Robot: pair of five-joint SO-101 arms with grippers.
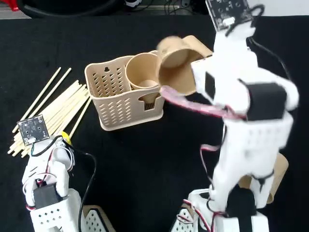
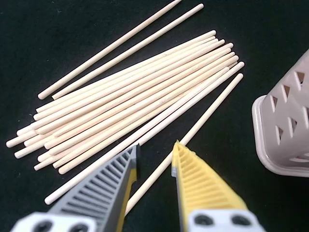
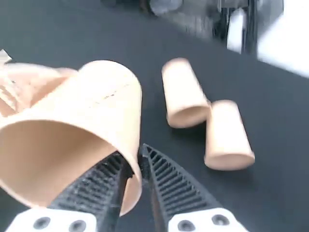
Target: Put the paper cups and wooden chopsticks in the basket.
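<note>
The basket (image 1: 123, 99) stood near the middle of the black table (image 1: 145, 164), closer to the far edge. One paper cup (image 1: 143, 71) sat upright inside it. The right gripper (image 3: 135, 152) had its fingers clamped on the rim of another cup (image 3: 72, 150), which hung tilted just beside the basket's right side. Two more cups (image 3: 186, 94) lay on their sides on the table, close together. The chopsticks (image 2: 130, 92) lay in a pile near the left edge. The left gripper (image 2: 156, 145) hung over them with its fingers apart, and one stick lay between them.
</note>
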